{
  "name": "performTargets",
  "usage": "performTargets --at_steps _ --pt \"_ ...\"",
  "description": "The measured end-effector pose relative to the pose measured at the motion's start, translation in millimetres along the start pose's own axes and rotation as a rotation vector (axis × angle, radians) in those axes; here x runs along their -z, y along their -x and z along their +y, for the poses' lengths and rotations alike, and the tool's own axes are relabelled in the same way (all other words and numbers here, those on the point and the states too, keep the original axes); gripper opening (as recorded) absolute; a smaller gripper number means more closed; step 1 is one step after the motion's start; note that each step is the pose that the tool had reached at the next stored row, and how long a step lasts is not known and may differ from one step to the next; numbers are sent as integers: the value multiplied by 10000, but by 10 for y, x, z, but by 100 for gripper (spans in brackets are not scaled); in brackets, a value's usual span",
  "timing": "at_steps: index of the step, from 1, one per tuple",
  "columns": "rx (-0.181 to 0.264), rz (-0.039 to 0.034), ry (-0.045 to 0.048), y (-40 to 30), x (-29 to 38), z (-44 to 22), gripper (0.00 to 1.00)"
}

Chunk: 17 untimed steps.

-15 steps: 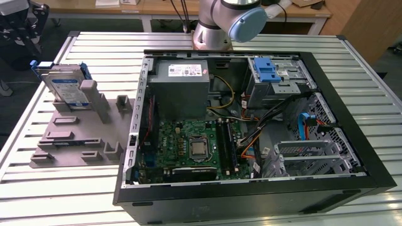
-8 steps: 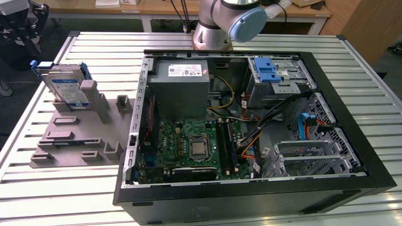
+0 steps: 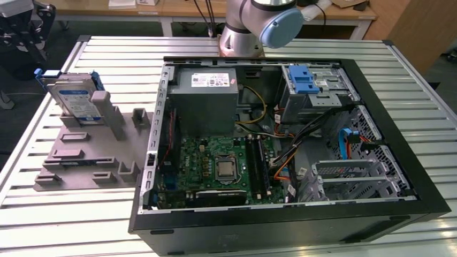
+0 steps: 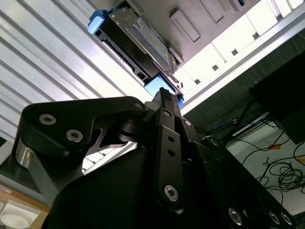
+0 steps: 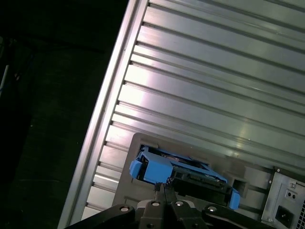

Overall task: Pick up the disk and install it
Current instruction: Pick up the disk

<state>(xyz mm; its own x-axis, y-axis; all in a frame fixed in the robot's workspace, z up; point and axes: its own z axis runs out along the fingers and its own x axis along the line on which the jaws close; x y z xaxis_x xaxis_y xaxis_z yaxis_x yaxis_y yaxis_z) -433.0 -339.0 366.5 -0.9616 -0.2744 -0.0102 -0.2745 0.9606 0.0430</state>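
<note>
My gripper (image 5: 161, 189) has its fingers (image 4: 165, 101) pressed together, clamped on nothing, and hangs just above the disk (image 5: 153, 170). In the exterior view the disk (image 3: 75, 99) stands upright on edge in a slot of the grey fixture (image 3: 80, 156). The fixture sits on the slatted table (image 3: 107, 53), at the exterior view's left of the open case (image 3: 400, 179).

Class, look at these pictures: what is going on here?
A robot arm is dealing with the disk, which stands upright in a grey holder on the slatted table, beside the open computer case. In the first wrist view the gripper sits close to the disk's blue carrier. The disk is not yet installed.
</note>
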Motion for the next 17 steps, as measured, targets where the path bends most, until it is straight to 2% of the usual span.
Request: performTargets --at_steps 8,17 --pt "47 2 0 0 0 0 11" --pt "445 19 4 0 0 0 11"
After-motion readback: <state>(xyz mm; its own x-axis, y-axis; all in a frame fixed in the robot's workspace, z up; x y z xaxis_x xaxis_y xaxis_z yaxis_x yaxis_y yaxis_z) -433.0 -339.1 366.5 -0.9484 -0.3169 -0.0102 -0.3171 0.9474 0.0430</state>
